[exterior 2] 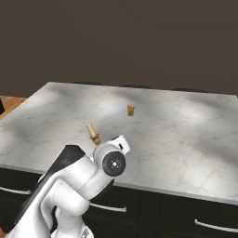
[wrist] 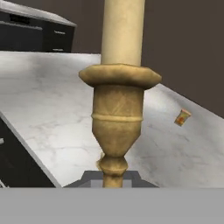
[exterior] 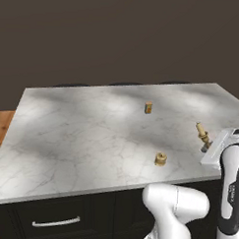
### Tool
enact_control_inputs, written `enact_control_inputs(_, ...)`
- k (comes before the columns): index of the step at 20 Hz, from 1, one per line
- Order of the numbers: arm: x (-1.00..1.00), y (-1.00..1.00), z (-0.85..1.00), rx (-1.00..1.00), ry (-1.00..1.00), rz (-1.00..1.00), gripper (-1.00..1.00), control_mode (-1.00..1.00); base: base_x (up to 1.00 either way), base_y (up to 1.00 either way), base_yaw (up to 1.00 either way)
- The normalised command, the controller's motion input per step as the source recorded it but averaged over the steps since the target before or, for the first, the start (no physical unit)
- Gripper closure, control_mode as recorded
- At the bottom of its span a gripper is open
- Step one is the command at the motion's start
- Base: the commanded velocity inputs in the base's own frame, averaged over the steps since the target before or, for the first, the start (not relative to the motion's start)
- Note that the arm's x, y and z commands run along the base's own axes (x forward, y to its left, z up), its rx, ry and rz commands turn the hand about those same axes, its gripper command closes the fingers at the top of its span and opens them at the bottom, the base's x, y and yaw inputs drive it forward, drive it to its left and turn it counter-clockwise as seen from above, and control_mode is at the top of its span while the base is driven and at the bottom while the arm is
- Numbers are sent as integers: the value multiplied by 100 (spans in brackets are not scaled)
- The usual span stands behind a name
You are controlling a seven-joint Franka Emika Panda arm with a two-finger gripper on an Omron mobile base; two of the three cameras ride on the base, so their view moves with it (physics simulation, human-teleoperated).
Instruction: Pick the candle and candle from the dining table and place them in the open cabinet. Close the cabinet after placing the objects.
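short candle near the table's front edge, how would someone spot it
On the marble table, look near the front edge, left of the pincer that holds the tilted candlestick. The short candle is squat and round, unlike the small upright item farther back.

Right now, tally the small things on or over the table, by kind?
Candles: 2, the taper in brass candlestick, held in the gripper, and the stubby candle on the dining table.
Small tan-orange item, kind unclear: 1.
Total: 3.
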Motion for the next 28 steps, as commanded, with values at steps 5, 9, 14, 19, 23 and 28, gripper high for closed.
enact_control_inputs(5, 0, 18, 2, 22, 0, 17, 100, -100, 0, 0, 0)
enact_control_inputs(9, 0, 18, 23, 18, 1, 13, 100, -100, 0, 0, 0)
enact_control_inputs(14, 0, 18, 12, 11, 0, 5, 100, -100, 0, 0, 0)
enact_control_inputs(19, 0, 28, 0, 1, 0, 0, 100, -100, 0, 0, 0)
enact_control_inputs(23, 0, 22, 0, 0, 0, 0, 100, -100, 0, 0, 0)
enact_control_inputs(28, -5, 7, 0, 0, 0, 1, 100, -100, 0, 0, 0)
